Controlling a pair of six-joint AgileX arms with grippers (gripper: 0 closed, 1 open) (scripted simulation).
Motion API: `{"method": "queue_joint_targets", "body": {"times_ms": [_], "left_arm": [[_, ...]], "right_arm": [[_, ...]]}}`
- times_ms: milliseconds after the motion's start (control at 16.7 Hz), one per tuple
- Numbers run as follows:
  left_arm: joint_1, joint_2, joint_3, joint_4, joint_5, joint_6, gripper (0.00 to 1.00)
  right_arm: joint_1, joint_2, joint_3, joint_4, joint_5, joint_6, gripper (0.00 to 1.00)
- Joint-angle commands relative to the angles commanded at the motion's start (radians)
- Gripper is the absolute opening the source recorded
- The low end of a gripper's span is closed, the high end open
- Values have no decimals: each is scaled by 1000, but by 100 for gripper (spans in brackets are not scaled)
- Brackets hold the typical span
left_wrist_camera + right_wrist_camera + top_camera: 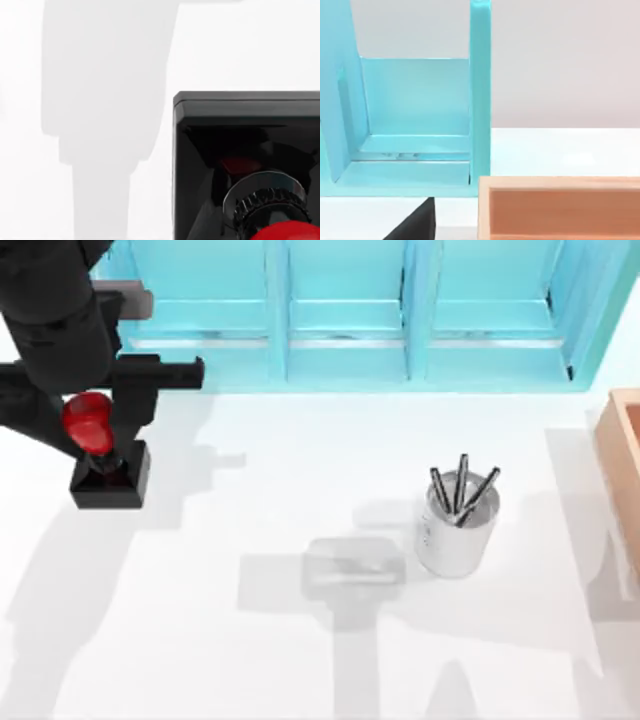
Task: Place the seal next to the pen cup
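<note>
Grasp step: left pincer (100, 445) over black-based, red-knobbed seal (108, 475), grip state indiscernible. Next: carry beside silvery-white cylindrical pen cup (456, 535).

White table (300, 660) across most of the top view, crossed by soft grey shadows. Along the upper edge, light blue shelf unit (345, 315) with open compartments divided by upright panels, pale strips along the compartment floors. At the right edge, middle height, part of a tan wooden box (625, 455), cut off by the frame. In the right wrist view, same shelf unit at upper left and centre, one upright panel rising through the middle; wooden box along the lower right, just beside the shelf's corner, open side showing.
</note>
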Motion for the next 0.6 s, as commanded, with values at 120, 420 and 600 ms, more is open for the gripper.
{"method": "queue_joint_targets", "body": {"times_ms": [120,420,600], "left_arm": [[-8,-3,8,-8,0,-8,0],[-15,14,21,-9,1,-18,0],[-88,103,121,-34,1,-93,0]], "right_arm": [[0,0,0,0,0,0,100],[0,0,0,0,0,0,100],[0,0,0,0,0,0,100]]}}
